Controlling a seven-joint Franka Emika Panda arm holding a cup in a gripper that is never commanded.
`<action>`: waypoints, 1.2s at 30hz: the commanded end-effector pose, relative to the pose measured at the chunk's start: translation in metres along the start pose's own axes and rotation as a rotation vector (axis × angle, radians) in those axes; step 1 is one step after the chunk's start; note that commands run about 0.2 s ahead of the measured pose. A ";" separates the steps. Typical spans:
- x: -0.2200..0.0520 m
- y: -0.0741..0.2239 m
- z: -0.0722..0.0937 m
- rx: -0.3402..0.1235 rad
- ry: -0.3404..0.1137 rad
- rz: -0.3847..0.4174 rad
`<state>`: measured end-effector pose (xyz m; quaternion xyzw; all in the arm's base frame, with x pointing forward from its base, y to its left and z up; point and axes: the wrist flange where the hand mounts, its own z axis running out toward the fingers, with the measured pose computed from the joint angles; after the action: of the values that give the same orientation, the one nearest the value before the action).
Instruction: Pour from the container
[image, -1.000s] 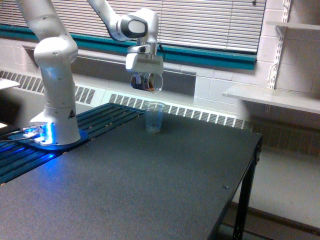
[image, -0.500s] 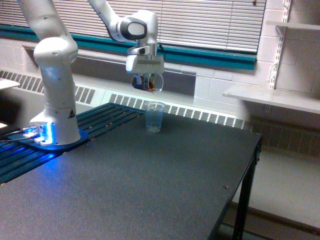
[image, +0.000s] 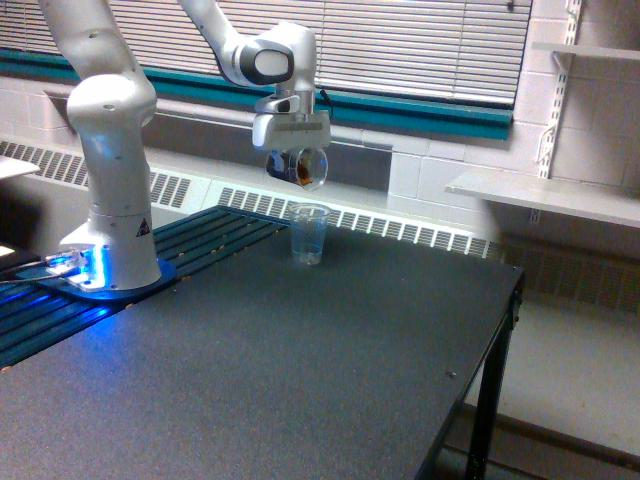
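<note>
Overhead, the gripper (image: 296, 166) hangs above the dark tabletop (image: 300, 350), its jaws closed around the container (image: 303, 168), a clear short cup tipped on its side with brownish contents visible inside. Directly below, toward six o'clock from it, a slimmer clear cup (image: 309, 234) stands upright on the tabletop, apart from the container. The arm's white base (image: 110, 190) stands at nine o'clock.
</note>
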<state>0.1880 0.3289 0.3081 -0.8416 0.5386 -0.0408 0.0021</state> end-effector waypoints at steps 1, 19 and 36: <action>-0.002 0.005 0.006 -0.003 -0.027 0.023; -0.001 0.011 0.017 -0.010 -0.078 0.026; 0.002 0.012 0.023 -0.030 -0.115 0.002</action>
<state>0.1784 0.3229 0.2866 -0.8325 0.5537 0.0105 0.0179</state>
